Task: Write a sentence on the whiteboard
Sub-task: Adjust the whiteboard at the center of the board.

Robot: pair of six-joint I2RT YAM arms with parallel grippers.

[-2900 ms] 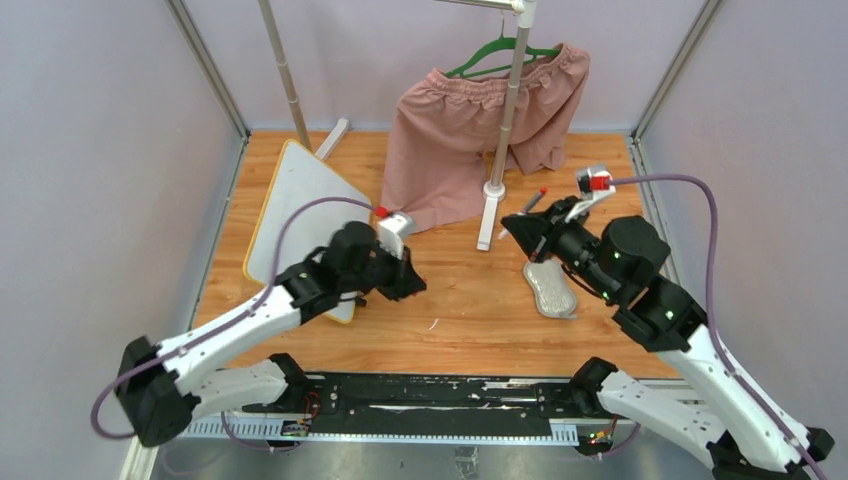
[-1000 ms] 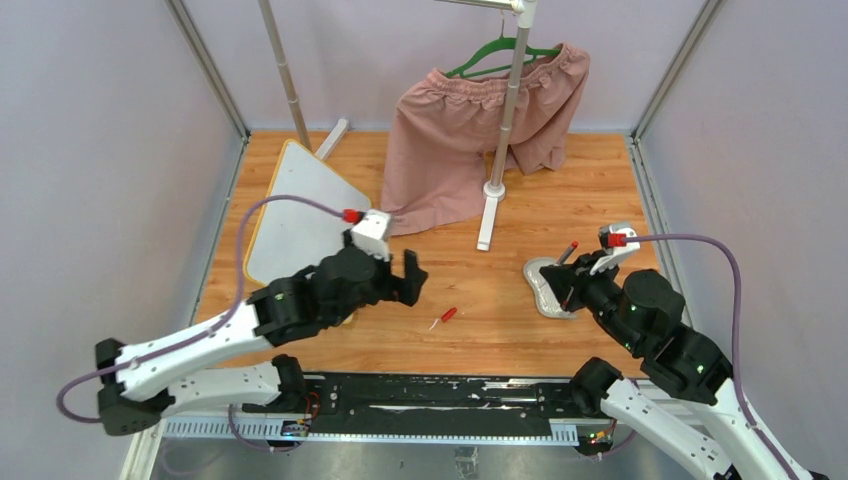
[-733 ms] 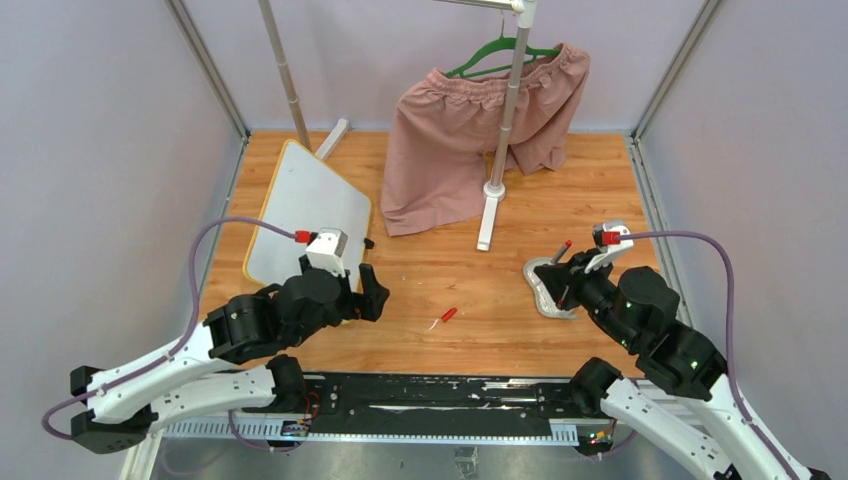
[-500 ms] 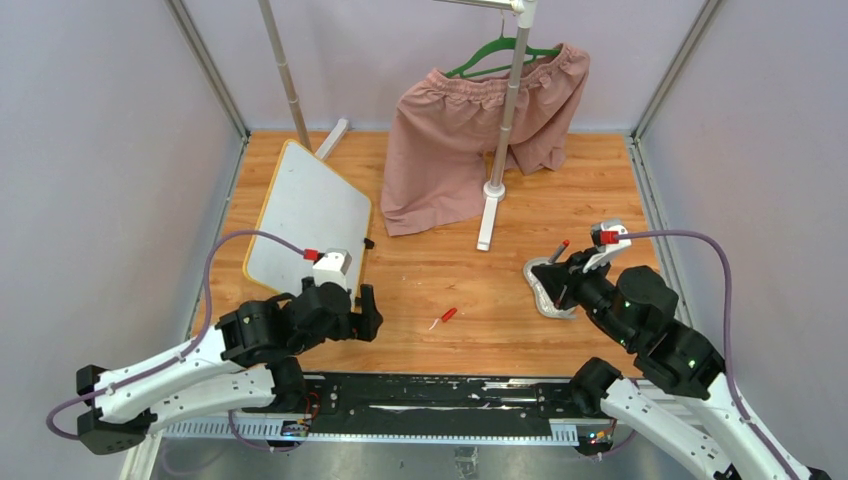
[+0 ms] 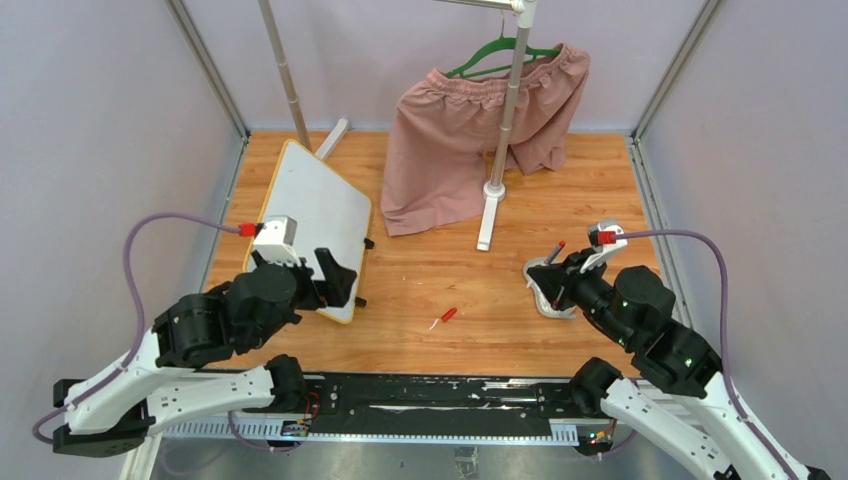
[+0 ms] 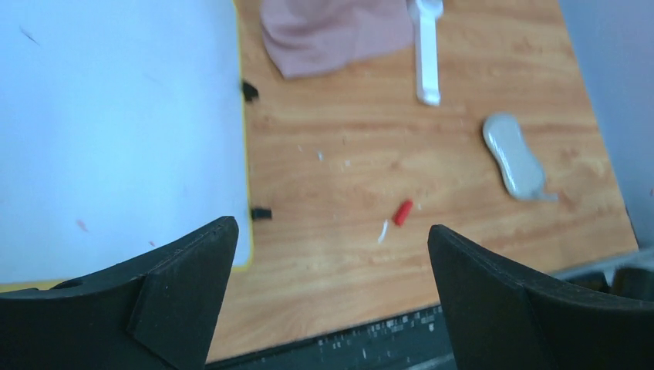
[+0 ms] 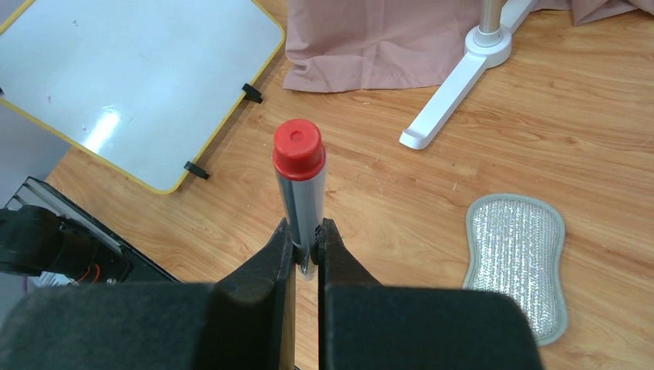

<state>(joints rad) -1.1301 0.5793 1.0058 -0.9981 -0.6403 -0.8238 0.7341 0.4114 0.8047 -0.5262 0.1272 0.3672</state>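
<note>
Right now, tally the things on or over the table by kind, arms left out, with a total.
whiteboard: 1
marker: 1
small red piece: 1
grey pad: 1
pink shorts: 1
green hanger: 1
clothes rack: 1
Total: 7

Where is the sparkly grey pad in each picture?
Top external view: the grey pad lies right of the middle.
Left wrist view: the pad is at the upper right.
Right wrist view: the pad is at the lower right, to the right of the marker.
Shared landmark: the white stand foot lies near the pad in all three.
</note>
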